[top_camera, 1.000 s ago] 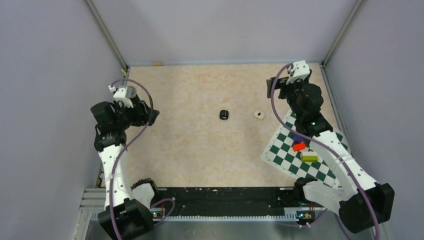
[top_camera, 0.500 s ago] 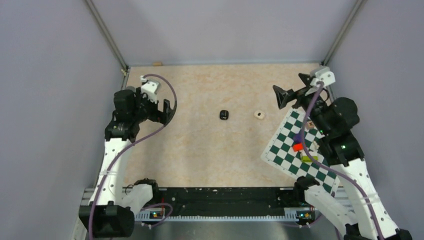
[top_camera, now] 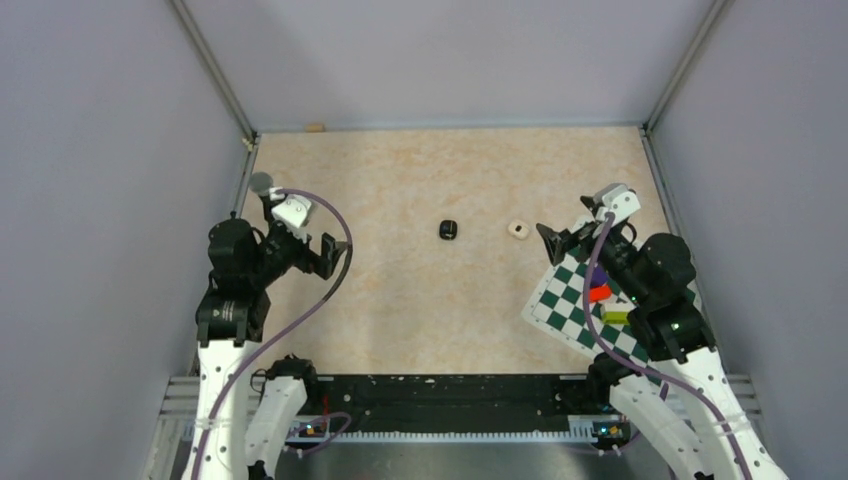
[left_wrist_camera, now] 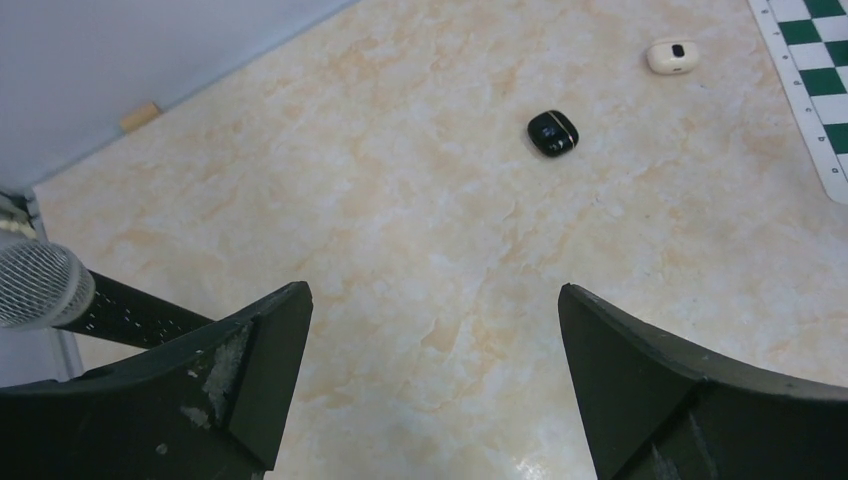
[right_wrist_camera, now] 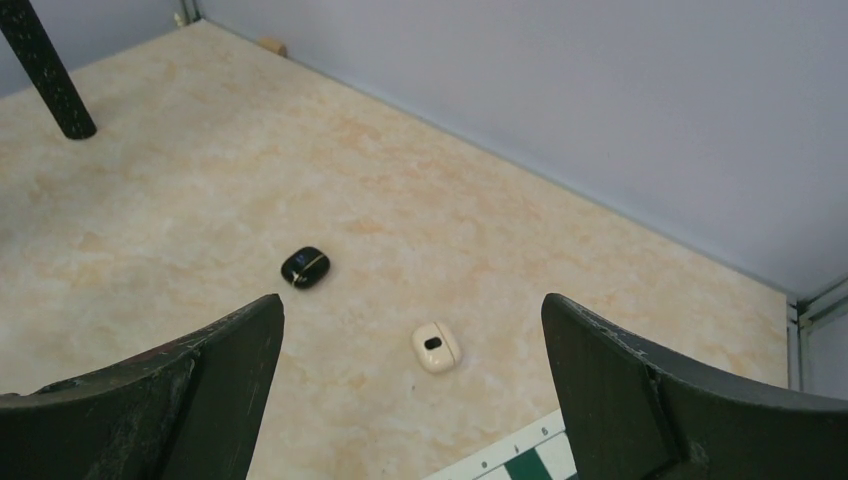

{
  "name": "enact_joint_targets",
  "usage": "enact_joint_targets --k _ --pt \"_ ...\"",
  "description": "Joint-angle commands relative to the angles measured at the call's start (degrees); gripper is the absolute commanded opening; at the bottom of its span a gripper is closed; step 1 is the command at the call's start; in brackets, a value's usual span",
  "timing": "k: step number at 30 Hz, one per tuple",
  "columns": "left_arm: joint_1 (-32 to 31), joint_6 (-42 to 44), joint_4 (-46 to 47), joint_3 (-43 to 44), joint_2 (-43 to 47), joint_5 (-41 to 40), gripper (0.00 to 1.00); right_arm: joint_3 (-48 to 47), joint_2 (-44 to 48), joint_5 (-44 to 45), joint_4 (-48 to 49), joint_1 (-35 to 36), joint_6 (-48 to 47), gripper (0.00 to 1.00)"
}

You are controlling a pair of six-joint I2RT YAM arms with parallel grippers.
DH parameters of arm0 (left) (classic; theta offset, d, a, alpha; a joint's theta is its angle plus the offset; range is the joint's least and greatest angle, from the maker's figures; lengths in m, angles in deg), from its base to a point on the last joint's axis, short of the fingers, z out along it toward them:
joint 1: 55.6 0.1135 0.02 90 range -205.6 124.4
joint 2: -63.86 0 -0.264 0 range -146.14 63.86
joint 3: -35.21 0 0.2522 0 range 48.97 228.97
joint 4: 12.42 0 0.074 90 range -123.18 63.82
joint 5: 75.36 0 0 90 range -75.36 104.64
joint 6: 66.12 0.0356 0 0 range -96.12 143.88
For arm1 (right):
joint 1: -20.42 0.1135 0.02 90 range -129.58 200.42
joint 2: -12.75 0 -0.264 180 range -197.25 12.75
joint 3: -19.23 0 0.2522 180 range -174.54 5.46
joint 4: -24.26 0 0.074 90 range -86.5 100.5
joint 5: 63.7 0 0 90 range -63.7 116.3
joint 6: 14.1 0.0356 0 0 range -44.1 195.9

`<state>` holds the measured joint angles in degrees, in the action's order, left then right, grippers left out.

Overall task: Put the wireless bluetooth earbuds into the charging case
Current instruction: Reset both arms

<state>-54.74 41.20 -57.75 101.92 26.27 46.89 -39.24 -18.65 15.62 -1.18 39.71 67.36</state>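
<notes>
The black charging case (top_camera: pixel 448 229) sits mid-table (top_camera: pixel 400 320), a small cream pod (top_camera: pixel 518 229) just to its right near the checkered mat (top_camera: pixel 575 305), while the left gripper (top_camera: pixel 333 252) and right gripper (top_camera: pixel 552 243) hover well apart on either side, both spread wide, holding nothing.

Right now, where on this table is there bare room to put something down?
Widest free patch: between the charging case and the black rail at the near edge, flanked by the left gripper and right gripper. Also the strip from case to back wall. Crowded: the checkered mat with coloured blocks.
</notes>
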Motion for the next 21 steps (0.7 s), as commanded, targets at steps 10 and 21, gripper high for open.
enact_joint_targets --k 10,21 --pt "0.9 -4.0 7.2 -4.4 -3.0 -1.6 0.99 2.5 0.6 8.4 7.9 1.5 -2.2 0.99" --pt "1.0 -1.4 5.5 -4.4 -3.7 1.6 0.99 3.1 0.2 13.7 10.6 1.6 -2.5 0.99"
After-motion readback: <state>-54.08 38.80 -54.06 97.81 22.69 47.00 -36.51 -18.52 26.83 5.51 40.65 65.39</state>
